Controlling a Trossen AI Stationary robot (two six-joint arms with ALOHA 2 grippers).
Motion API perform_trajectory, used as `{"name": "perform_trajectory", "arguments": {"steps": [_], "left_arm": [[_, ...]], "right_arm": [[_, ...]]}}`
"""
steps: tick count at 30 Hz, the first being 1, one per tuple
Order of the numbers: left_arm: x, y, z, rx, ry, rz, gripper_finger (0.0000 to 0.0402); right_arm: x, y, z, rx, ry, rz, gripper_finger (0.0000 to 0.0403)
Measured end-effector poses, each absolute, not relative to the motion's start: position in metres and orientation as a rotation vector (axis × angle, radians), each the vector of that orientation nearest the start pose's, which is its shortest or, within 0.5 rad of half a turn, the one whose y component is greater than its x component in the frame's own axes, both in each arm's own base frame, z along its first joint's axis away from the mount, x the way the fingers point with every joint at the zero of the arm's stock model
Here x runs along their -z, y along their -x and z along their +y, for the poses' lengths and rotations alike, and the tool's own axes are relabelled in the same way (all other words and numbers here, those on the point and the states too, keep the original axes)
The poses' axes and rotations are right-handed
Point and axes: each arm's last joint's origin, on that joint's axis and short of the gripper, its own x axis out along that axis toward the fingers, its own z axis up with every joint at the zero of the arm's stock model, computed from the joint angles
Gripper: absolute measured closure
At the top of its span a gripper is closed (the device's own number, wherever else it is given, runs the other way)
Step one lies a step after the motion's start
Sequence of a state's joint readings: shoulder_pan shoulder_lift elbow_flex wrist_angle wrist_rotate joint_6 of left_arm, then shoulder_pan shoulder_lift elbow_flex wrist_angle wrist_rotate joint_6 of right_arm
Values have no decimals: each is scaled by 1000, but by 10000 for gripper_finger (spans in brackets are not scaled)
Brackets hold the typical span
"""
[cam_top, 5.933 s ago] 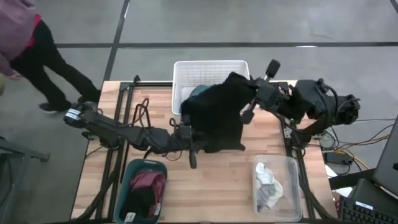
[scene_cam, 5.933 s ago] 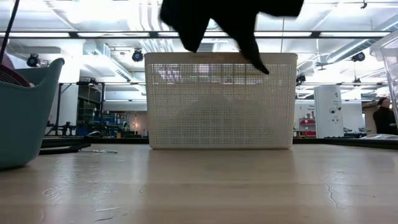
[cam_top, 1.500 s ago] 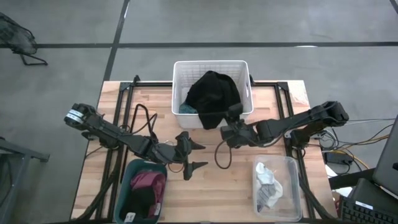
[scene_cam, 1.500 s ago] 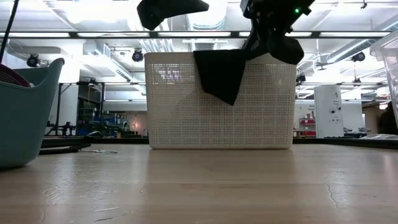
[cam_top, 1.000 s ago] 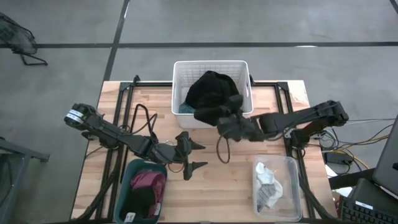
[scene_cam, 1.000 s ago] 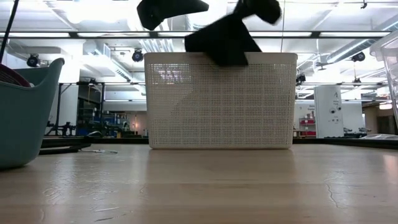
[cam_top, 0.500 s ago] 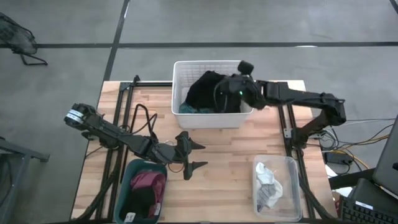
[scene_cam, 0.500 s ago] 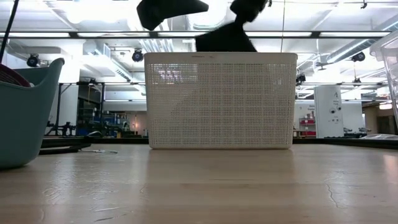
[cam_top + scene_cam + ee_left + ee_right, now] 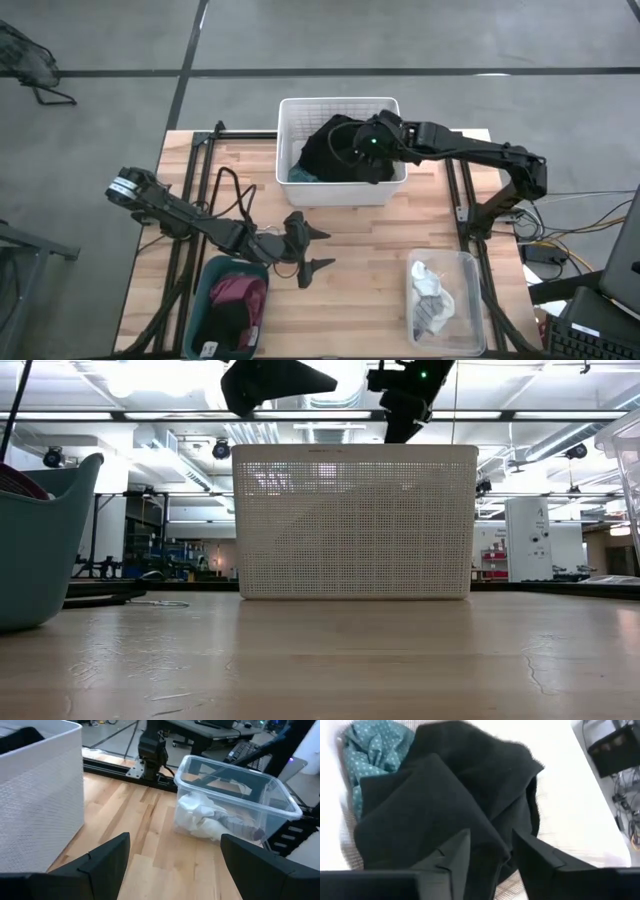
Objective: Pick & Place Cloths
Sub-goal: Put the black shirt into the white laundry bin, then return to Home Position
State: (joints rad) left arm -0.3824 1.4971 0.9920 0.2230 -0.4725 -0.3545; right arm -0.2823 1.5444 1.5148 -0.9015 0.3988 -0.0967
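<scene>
A: Where is the black cloth [image 9: 338, 150]?

B: It lies heaped in the white basket [image 9: 292, 111] at the far side of the tabletop [image 9: 380, 250], on top of a teal dotted cloth [image 9: 375, 750].

A: And the right end effector [image 9: 490, 851]?

B: It hangs over the basket, its 2 fingers parted just above the black cloth, gripping nothing.

A: The left end effector [image 9: 318, 249]?

B: It waits spread wide and empty, beside the teal tub [image 9: 210, 290].
</scene>
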Motion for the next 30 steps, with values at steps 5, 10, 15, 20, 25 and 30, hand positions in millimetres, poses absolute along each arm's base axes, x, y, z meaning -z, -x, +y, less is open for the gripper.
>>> {"name": "perform_trajectory", "arguments": {"steps": [5, 10, 15, 20, 25, 30], "left_arm": [[-275, -314, -110, -224, 242, 214, 85], [-277, -316, -107, -230, 230, 199, 87], [-280, -318, -102, -216, 185, 178, 138], [-282, -321, -95, -115, 131, 198, 280], [-290, -319, -88, 0, 78, 188, 388], [-289, -308, -72, 11, 60, 190, 392]], "right_arm": [[-367, -292, -93, 585, 113, 877, 222], [-384, -273, -81, 470, 39, 792, 263], [-388, -248, -59, 242, -53, 687, 375], [-377, -215, -32, 157, -83, 567, 393], [-361, -180, -8, 65, -113, 412, 394], [-337, -154, 10, -44, -105, 311, 394]]}}
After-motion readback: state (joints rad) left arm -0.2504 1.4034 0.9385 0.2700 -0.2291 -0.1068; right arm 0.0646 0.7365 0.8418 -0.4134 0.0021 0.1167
